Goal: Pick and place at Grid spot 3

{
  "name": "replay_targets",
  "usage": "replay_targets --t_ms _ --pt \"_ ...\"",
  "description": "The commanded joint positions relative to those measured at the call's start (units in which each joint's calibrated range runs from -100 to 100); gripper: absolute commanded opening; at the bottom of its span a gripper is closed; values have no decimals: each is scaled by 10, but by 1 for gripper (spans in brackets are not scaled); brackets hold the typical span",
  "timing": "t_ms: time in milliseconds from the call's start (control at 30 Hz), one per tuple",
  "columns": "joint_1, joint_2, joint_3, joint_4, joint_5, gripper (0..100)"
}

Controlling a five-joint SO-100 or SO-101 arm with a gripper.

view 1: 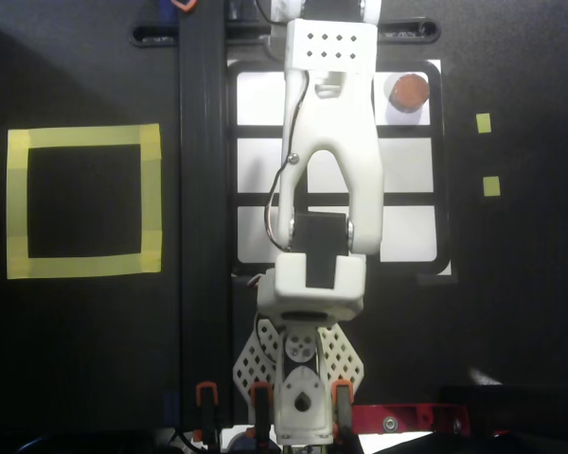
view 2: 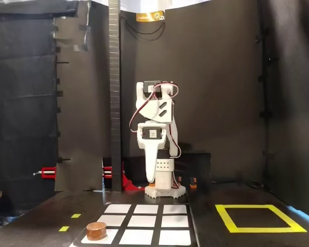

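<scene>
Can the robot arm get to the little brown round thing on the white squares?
Probably yes. The brown puck sits alone in a corner cell of the grid, nothing over or beside it, while the arm stands folded upright behind.

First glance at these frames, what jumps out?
The white robot arm folded over the white nine-cell grid with black bars. A small brown round block sits in the grid's top-right corner cell in the overhead view. A yellow tape square outline lies left, empty.

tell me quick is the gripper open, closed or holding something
gripper: cannot be told; the folded arm hides the jaws in the overhead view and the fixed view does not show them clearly. The brown puck sits free in the grid's top-right cell, not held.
</scene>
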Motion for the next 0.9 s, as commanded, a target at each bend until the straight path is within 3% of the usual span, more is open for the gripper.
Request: replay_targets --t_ms 0,167,267,467,867 --pt "7 -24 -10 -3 -1 37" --pt "10 -24 -9 -3 -2 8" --pt "10 -24 -9 -4 -2 1" --pt "11 -64 26 -37 -3 0" --pt "-13 -581 613 -333 -3 0"
